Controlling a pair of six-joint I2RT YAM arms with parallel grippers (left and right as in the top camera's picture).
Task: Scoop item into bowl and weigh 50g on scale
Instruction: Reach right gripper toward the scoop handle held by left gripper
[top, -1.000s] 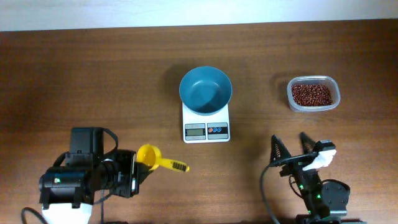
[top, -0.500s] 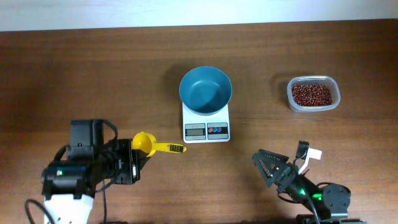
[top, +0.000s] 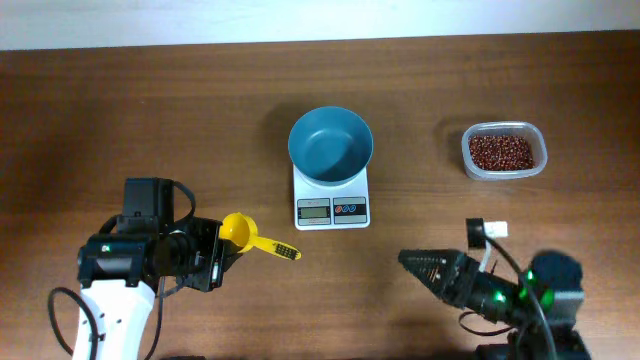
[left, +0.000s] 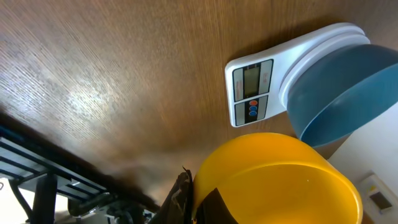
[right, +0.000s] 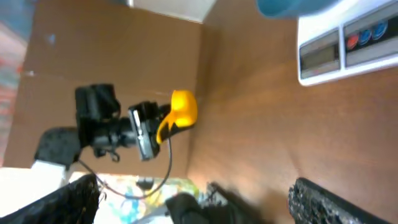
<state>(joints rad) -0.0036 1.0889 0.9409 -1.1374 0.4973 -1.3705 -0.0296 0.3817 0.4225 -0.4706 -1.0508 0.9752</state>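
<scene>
We take the scale (top: 332, 195) as our landmark: it sits white and square on the brown worktop (top: 150, 110), with its grey display and its red and blue buttons on the edge facing the arms. We cannot read the display. The teal bowl (top: 331, 143) stands upright on the scale's platform, covering most of it and overhanging its far edge; its inside shows plain blue.

The beans (top: 502, 151) lie in a clear tub (top: 467, 150) well to the right of the scale, level with the bowl and apart from both arms.

To the left of the scale and nearer the robot, the left tool (top: 220, 252) is closed around the cup of a yellow scoop (top: 245, 236). The scoop's handle points back towards the scale, and its tip stops short of the scale's near left corner. In the left wrist view the yellow cup fills the lower frame, with one dark finger (left: 180, 199) pressed against its side and the scale and bowl beyond it.

To the right of the scale and nearer the robot, the right tool (top: 412, 262) hangs high over the worktop and points towards the left arm. Its wrist view shows the two fingers spread wide with nothing between them.
</scene>
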